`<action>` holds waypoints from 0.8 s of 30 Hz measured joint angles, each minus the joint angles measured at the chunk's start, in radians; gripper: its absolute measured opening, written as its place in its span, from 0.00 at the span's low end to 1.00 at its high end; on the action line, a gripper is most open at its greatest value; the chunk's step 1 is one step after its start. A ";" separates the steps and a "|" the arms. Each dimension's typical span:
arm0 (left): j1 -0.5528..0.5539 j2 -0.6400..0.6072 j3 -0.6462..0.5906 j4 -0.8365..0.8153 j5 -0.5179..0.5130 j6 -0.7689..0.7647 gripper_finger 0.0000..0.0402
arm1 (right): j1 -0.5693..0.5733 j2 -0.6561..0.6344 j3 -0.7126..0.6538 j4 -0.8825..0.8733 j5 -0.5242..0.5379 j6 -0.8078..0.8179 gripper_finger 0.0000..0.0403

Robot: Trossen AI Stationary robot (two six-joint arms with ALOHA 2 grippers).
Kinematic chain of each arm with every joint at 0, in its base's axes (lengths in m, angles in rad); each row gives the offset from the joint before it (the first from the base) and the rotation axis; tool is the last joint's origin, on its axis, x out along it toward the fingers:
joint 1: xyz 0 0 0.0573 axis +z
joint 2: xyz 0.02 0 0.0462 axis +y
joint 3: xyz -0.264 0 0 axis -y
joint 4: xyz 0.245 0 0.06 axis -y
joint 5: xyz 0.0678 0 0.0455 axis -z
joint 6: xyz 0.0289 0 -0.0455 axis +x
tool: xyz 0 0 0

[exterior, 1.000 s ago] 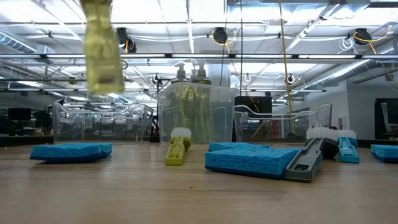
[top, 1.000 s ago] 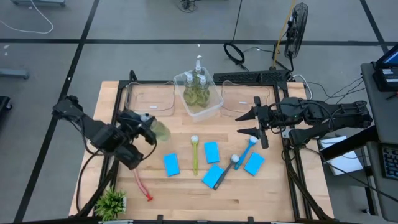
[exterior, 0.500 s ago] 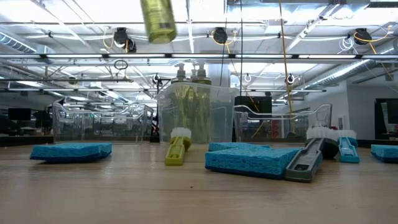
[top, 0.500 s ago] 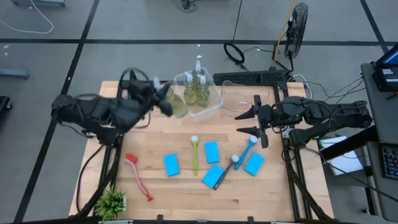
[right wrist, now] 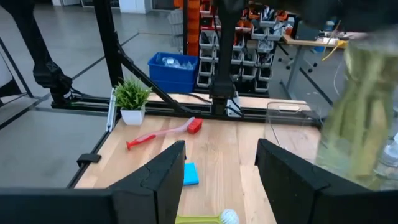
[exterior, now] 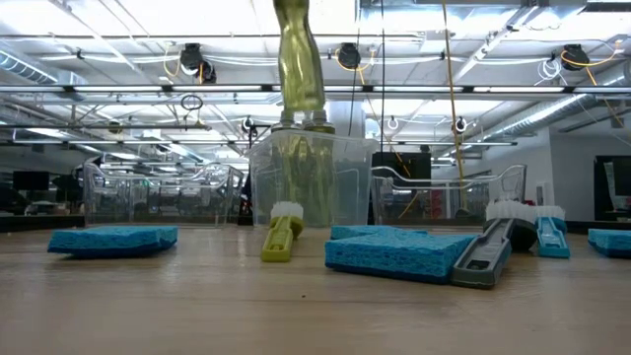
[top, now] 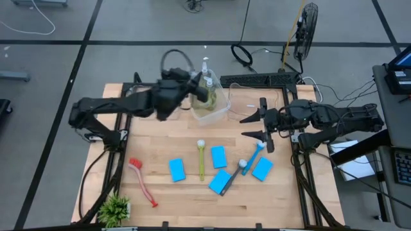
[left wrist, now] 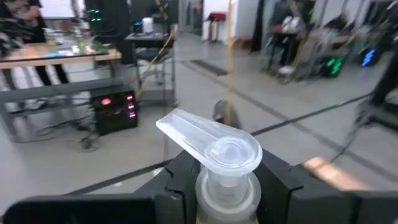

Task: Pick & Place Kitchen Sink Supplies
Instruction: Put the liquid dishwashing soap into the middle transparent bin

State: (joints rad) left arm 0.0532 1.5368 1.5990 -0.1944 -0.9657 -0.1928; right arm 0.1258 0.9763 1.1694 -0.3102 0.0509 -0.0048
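- L pincer [left wrist: 227,186] is gripping a pump bottle [exterior: 299,61] by the neck, fingers [left wrist: 181,180] partly closed either side of the collar, pump head [left wrist: 211,142] sitting clear above them.
- Held bottle is hanging upright, long axis vertical, directly above the centre tub [top: 215,110] at the far middle of the bench [top: 173,192]; low view is showing its base just above the pumps of the bottles already inside [exterior: 314,113].
- Key relation: drop point is lying straight below the L pincer, so the next move is prob. a plain vertical lowering. Gap between held bottle and those standing in the tub looks tight; risk of knocking one.
- R pincer [top: 253,127] is hovering over the right part of the bench, jaws standing open, nothing in them.
- Blue brush [top: 255,154] is lying just near-side of the R pincer, handle running near-left to far-right; R arm is clearly the closer one for it.
- Four blue sponges [top: 218,156] are lying flat mid-bench, yellow-green brush [top: 200,160] among them, handle running near–far.
- Red brush [top: 141,181] is lying near-left, beside the potted plant [top: 115,208]; L arm is nearer to it.
- Empty-looking clear tubs [top: 154,101] are flanking the centre tub.
- Judgement: bottles nearly done; sponges and brushes not yet sorted.
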 joint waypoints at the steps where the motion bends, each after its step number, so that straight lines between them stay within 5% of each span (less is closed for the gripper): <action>1: 0.014 0.017 0.000 -0.007 0.000 0.005 0.28 | 0.000 0.006 0.000 0.001 0.000 0.000 0.46; 11: 0.094 0.131 0.000 -0.115 0.076 -0.072 0.28 | 0.000 0.061 0.000 -0.001 0.000 0.018 0.46; 24: 0.099 0.215 -0.098 -0.106 0.004 -0.180 0.28 | 0.000 0.084 0.000 -0.002 0.004 0.001 0.46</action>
State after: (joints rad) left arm 0.1527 1.7513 1.5009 -0.3001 -0.9620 -0.3724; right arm 0.1257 1.0607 1.1694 -0.3119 0.0547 -0.0040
